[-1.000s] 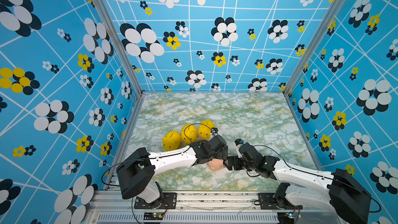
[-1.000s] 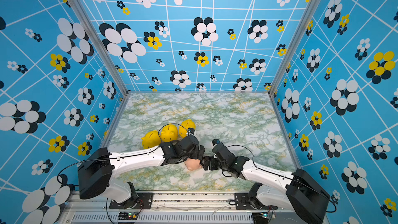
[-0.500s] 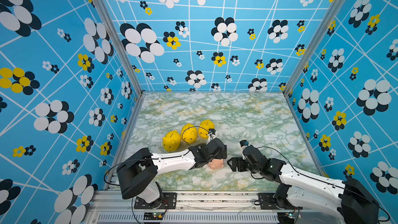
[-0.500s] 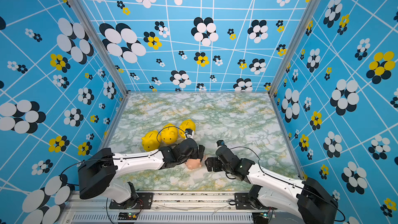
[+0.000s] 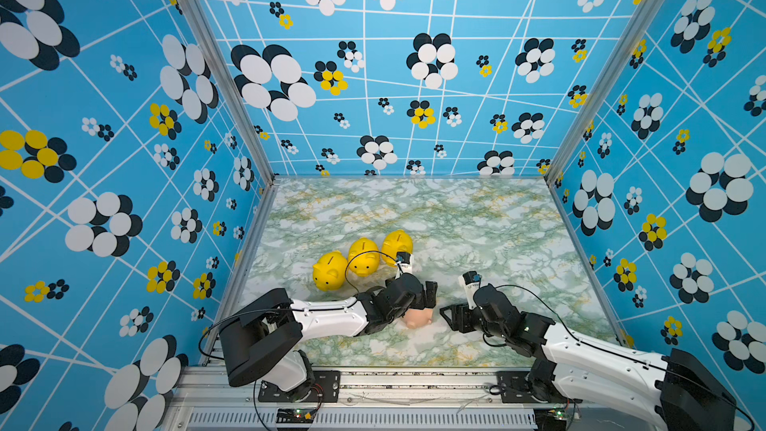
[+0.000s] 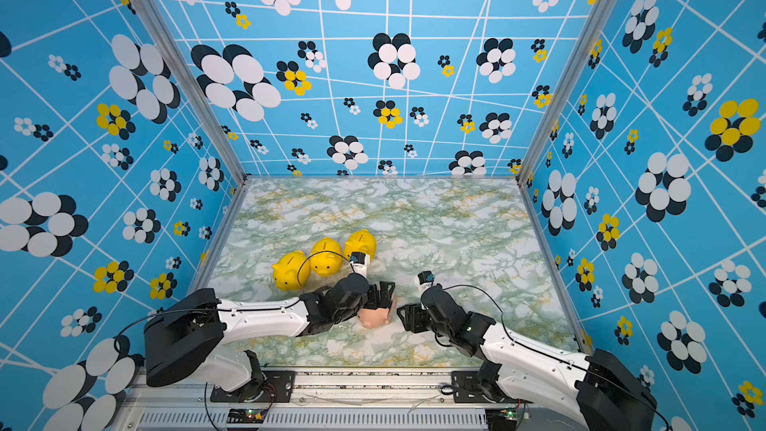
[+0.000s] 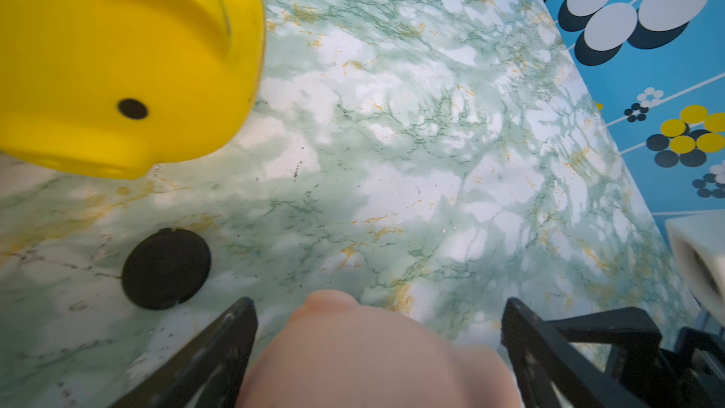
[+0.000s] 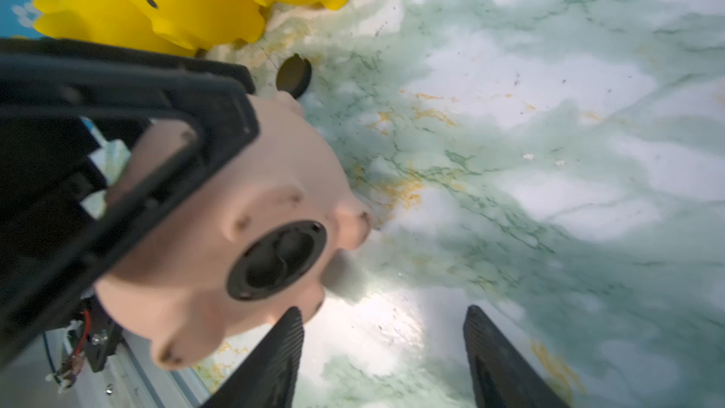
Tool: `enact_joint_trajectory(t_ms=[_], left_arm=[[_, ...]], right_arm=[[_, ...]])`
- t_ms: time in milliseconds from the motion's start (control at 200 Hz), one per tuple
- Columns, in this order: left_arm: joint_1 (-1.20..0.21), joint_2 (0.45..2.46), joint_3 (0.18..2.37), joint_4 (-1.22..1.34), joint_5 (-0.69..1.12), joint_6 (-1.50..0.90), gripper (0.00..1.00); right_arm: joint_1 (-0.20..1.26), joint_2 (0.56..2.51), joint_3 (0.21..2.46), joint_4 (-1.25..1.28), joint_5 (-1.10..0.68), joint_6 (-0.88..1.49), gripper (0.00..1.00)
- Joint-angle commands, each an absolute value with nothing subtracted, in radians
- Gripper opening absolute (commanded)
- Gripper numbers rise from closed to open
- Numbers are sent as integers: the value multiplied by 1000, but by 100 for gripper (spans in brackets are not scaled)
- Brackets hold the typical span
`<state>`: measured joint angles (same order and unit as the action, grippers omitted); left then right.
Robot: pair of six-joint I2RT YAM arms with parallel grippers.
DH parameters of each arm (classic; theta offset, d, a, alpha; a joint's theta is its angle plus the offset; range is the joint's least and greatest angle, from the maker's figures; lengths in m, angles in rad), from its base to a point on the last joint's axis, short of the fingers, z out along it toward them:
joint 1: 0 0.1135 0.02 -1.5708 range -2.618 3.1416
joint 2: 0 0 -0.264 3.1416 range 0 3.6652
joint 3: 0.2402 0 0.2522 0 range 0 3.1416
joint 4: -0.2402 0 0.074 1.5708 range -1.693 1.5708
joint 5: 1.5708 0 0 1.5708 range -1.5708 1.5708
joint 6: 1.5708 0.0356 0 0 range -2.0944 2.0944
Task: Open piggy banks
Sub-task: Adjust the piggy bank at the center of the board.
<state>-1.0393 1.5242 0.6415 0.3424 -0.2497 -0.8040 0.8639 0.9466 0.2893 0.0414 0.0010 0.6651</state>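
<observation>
Three yellow piggy banks point(image 5: 360, 257) stand in a row left of centre, a loose black disc point(image 7: 166, 268) lying nearer. The left gripper point(image 7: 378, 308) is open around the pink piggy bank point(image 5: 418, 318) at near centre, plug point(image 8: 276, 261) facing right; the right gripper point(image 8: 382, 310) gapes empty beside it

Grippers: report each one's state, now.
Left gripper: open around pink pig.
Right gripper: open, empty.

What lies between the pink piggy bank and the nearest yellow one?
A loose black disc lies on the table between the pink piggy bank and the yellow piggy bank; both wrist views show it.
</observation>
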Motion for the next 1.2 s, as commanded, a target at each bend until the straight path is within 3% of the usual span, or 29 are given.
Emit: enact_joint_trajectory(t_ms=[0,270,770,1195], left_arm=[[-1014,1620,558,246,-136,-808,99],[-966,1597,544,226,-73,-761,99],[-922,1457,891,-160,-53,-470,99],[-995,1395,824,-212,-74,-472,99]], right_arm=[[870,934,260,159,-28,677,58],[867,932,243,206,-10,745,53],[867,882,213,161,0,746,55],[867,966,222,218,-46,746,56]])
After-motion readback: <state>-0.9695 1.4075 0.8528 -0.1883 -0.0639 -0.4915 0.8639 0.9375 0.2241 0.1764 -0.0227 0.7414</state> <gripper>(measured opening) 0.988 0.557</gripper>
